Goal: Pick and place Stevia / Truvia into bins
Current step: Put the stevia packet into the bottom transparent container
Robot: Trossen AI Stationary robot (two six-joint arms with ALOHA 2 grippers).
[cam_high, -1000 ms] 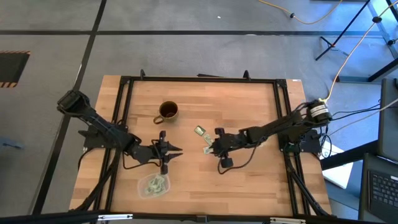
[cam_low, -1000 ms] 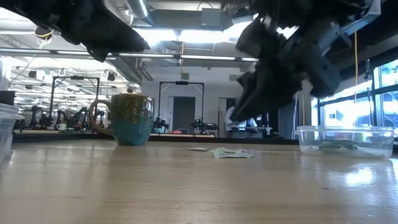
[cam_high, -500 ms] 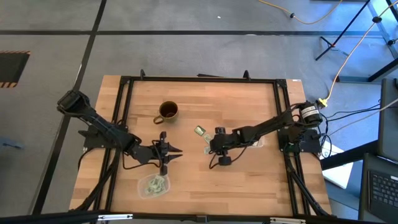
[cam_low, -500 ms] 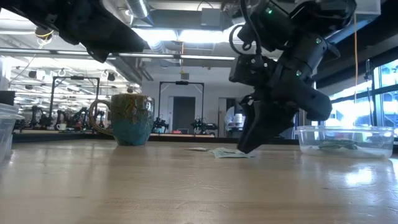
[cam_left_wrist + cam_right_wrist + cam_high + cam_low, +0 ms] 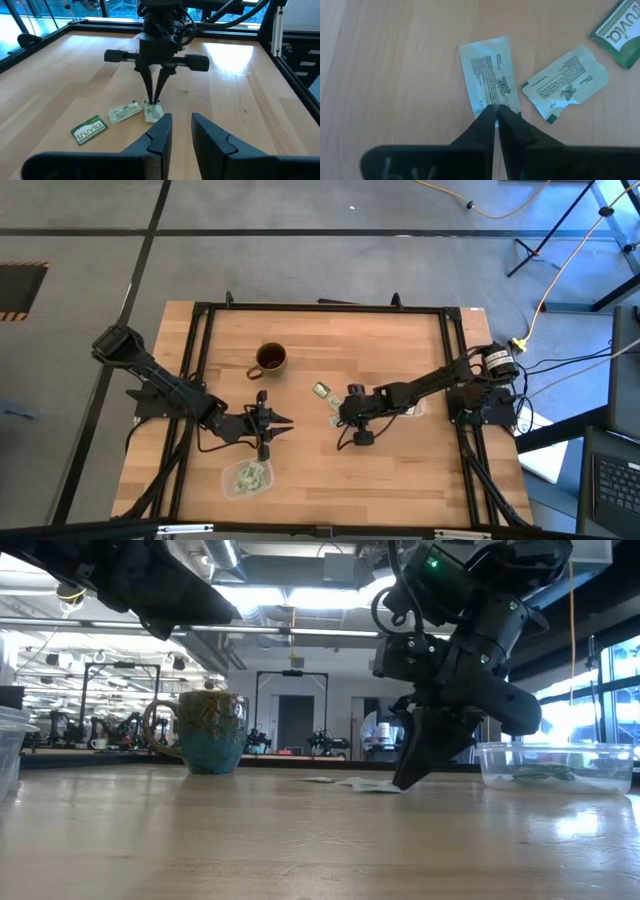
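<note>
Right claw pinching sachet edge, contact line hidden

The right gripper points steeply down with fingertips pinched together, while the left gripper hovers level, slightly parted.

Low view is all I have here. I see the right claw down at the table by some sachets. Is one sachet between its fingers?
Observer: Yes. The right wrist view shows the right claw shut on the end of a white sachet that lies flat on the wood.
Operator: How many sachets are loose there?
Observer: Three: the pinched one, a crumpled white sachet beside it, and a green Truvia sachet farther off.
Operator: Where is the left claw?
Observer: In the high view the left claw hangs open and empty, between the mug and the bin that holds sachets.
</note>
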